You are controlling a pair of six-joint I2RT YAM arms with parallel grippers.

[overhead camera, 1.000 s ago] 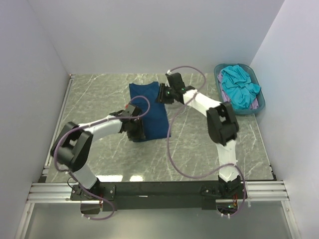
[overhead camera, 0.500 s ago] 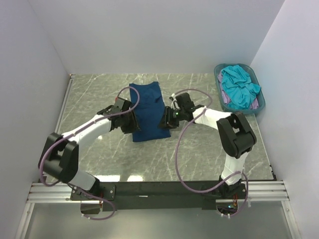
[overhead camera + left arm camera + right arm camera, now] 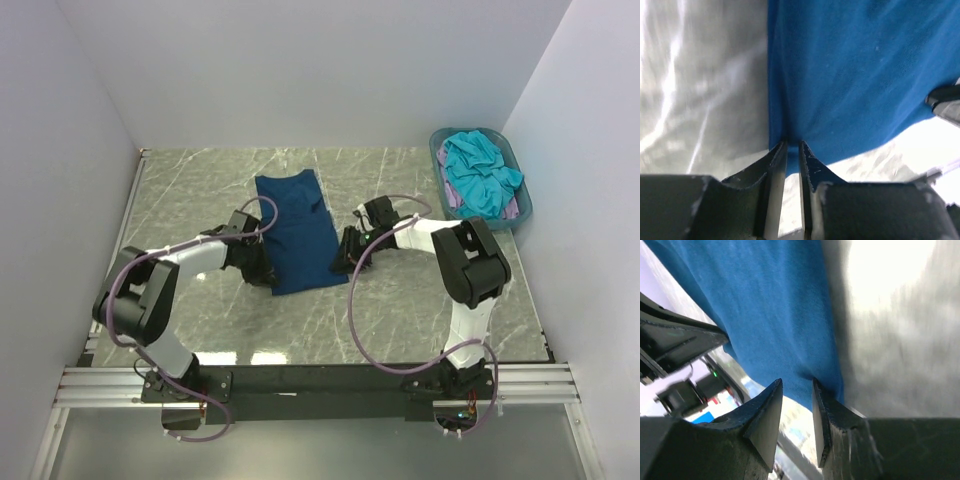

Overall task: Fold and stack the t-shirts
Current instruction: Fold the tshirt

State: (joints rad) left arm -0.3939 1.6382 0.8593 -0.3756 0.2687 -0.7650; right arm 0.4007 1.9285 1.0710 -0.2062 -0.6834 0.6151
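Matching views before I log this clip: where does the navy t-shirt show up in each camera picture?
Top external: the navy t-shirt lies flat mid-table, between the two arms.
Left wrist: it fills the upper right, its edge running down to the left gripper.
Right wrist: it fills the upper left.
Shared landmark: the grey marble table beside the shirt.

Robot lab test cell, plain white enclosure walls (image 3: pixel 300 70), marble-look tabletop (image 3: pixel 200 190), aluminium mounting rail (image 3: pixel 100 384).
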